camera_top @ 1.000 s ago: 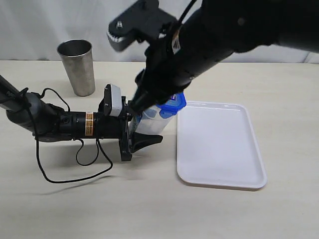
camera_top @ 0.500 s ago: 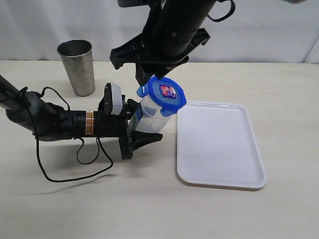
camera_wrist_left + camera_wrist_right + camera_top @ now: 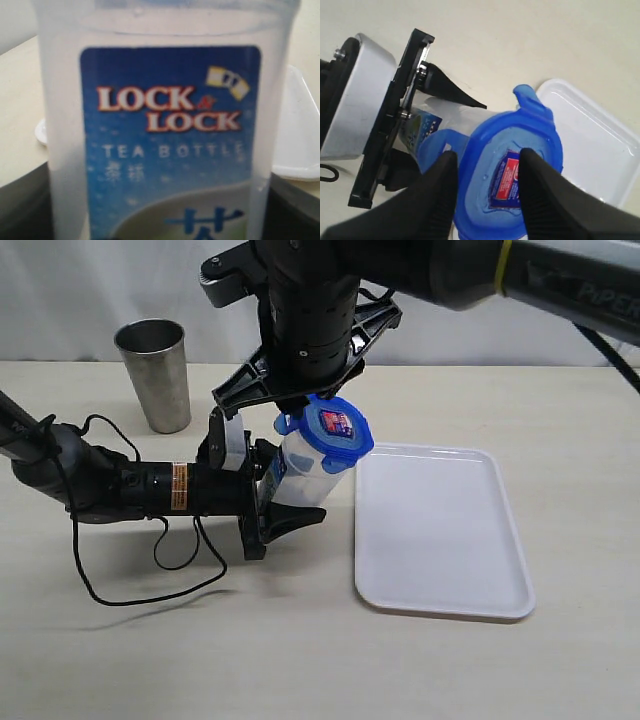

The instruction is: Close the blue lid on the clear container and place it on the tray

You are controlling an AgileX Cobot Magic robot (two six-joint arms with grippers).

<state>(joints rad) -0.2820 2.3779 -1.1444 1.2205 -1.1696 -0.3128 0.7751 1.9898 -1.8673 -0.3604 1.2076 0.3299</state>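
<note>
Two arms are working this one. The left gripper (image 3: 285, 490) is clamping its fingers on the clear container (image 3: 300, 480), which is leaning at frame centre, just left of the tray (image 3: 440, 540) and not on it. The blue lid (image 3: 330, 435) is sitting on its mouth, with one flap sticking up. Over the last second the right arm has been moving in over the lid and turning to point down. The right gripper (image 3: 487, 160) is now hovering over the lid, fingers spread and holding nothing. The lid is looking seated but unlatched, so pressing likely comes next.

The left arm (image 3: 130, 488) is stretched low from the left, the left gripper (image 3: 293, 496) clamped on the clear container (image 3: 305, 468); the right gripper (image 3: 492, 200) is held overhead, fingers parted.
</note>
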